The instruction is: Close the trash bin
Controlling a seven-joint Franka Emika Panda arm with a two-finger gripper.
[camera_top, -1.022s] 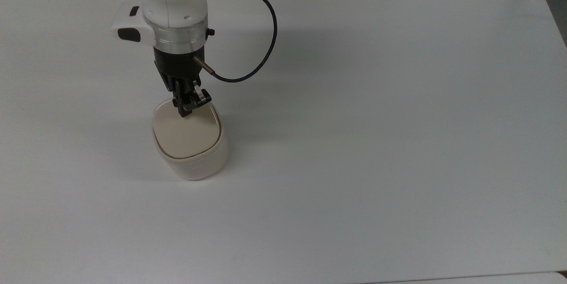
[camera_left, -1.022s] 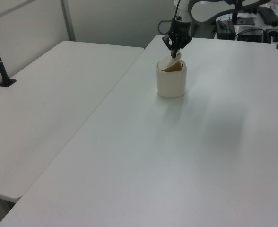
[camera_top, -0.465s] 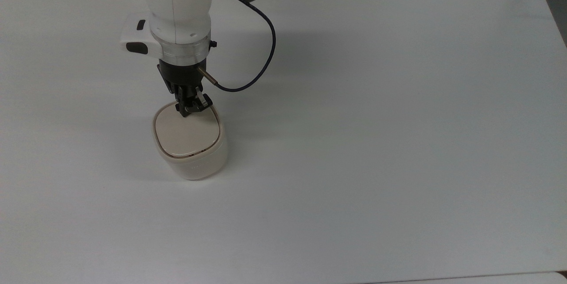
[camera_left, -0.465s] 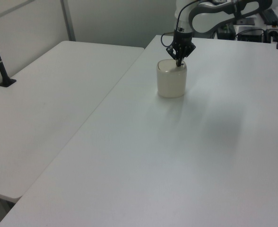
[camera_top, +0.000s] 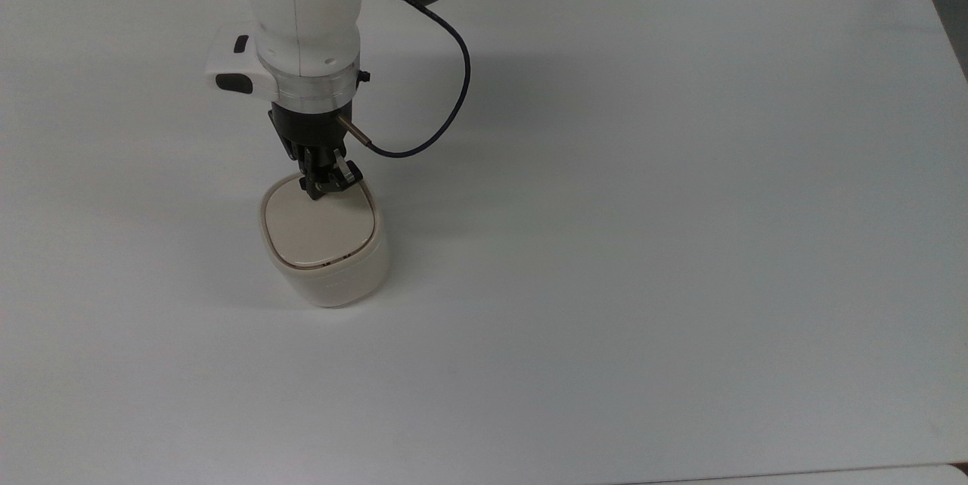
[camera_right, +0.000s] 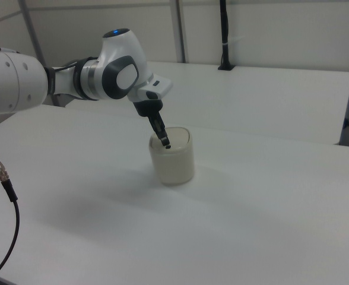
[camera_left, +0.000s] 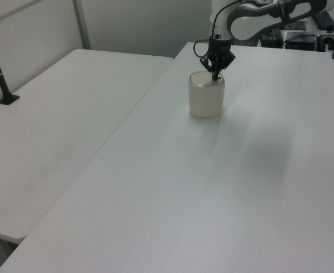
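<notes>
Compared with one second ago, the beige lid [camera_top: 318, 225] of the trash bin [camera_top: 333, 284] has come down: then it stood tilted up with the inside showing, and now it lies flat inside the rim, with a thin dark line around its near edge. Since half a second ago almost nothing has changed. This bin stands on the white counter [camera_top: 643, 243], toward the top view's left, far from every edge. On the lid's far edge rests the tip of the tool [camera_top: 321, 188], also seen in the left view [camera_left: 214, 73] and the right view [camera_right: 166, 142]; its fingers look pressed together with nothing between them. I judge the closing to be almost done. What remains, I think, is to make sure the lid is latched, which I cannot tell, and then to lift the tool away.
</notes>
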